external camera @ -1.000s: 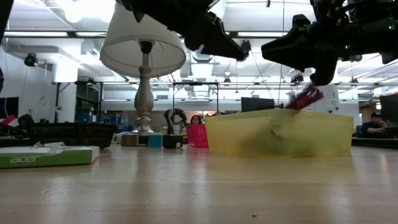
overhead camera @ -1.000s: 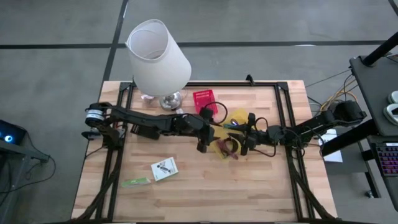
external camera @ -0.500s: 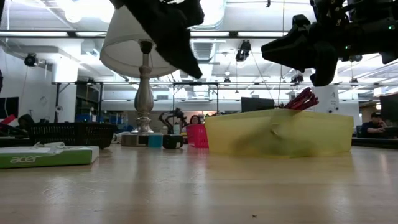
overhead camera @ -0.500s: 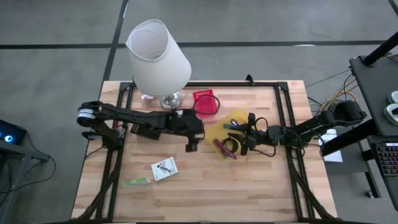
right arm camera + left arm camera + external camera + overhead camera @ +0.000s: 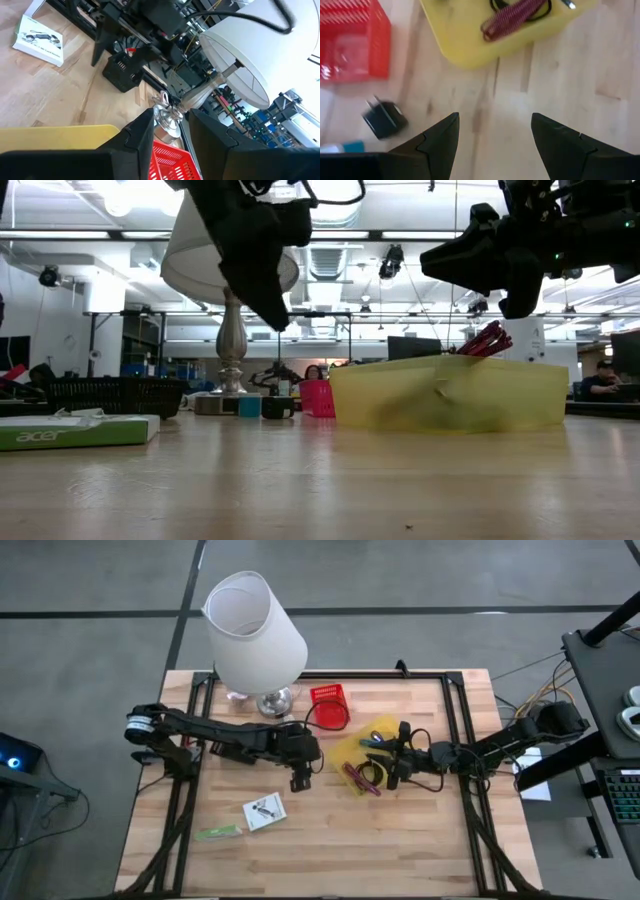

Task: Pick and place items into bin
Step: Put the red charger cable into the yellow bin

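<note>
The yellow bin (image 5: pixel 352 752) sits at mid-table. A maroon tie (image 5: pixel 357 779) lies in it, one end sticking up over its rim (image 5: pixel 486 338), beside a black coiled cable (image 5: pixel 376 772). My left gripper (image 5: pixel 299 782) hangs open over bare wood just left of the bin (image 5: pixel 470 45) and touches nothing. My right gripper (image 5: pixel 393 776) hovers open over the bin's right part, empty. The white card packet (image 5: pixel 265 811) and green strip (image 5: pixel 218 832) lie flat near the table's front left. A tiny dark cube (image 5: pixel 385 120) sits by the lamp's base.
A big white lamp (image 5: pixel 255 628) stands at the far left of the table, with a red basket (image 5: pixel 330 706) right of it, behind the bin. A green box (image 5: pixel 75 430) shows at the left in the low view. Bare wood lies along the near edge.
My left gripper has drawn back from the bin toward the table's left and come lower, fingers now pointing down. The maroon tie's raised end still sticks up over the bin's rim. My right arm has kept still.
</note>
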Motion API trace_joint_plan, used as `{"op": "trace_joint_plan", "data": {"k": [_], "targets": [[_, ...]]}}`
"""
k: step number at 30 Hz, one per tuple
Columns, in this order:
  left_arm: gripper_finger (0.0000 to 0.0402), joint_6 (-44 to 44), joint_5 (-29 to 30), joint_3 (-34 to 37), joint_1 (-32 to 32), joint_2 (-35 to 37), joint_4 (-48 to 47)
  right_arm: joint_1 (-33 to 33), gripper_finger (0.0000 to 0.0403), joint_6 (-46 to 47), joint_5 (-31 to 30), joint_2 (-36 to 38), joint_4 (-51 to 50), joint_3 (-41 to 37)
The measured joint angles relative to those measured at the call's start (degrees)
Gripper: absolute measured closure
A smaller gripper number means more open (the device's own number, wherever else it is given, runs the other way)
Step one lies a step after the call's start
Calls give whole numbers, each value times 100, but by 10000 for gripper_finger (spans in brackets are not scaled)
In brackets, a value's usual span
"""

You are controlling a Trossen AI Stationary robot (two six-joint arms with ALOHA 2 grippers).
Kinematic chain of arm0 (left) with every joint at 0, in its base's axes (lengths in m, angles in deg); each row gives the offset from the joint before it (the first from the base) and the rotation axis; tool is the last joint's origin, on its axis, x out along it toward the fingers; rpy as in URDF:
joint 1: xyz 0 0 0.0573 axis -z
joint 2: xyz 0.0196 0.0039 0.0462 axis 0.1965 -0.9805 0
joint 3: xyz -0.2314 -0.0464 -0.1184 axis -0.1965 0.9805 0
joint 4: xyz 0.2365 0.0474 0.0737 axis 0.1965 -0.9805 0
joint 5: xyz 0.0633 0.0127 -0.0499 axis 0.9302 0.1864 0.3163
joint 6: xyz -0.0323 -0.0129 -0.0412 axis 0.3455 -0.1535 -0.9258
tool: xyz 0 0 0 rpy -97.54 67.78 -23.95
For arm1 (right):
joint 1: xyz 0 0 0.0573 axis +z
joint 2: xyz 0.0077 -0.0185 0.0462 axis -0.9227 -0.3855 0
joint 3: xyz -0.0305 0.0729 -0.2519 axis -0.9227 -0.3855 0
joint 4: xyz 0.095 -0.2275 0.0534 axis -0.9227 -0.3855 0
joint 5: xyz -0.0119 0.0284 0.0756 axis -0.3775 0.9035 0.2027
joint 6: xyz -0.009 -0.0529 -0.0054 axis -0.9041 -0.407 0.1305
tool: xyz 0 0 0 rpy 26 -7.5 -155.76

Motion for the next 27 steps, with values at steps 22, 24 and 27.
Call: {"op": "trace_joint_plan", "data": {"k": [22,24,27], "targets": [[171,-2755,-786,11,1050,0,-1697,0,291,13,0,0,0,0],[171,-2796,-639,11,1101,0,-1607,0,291,14,0,0,0,0],[171,-2792,-469,11,1121,0,-1434,0,291,19,0,0,0,0]]}}
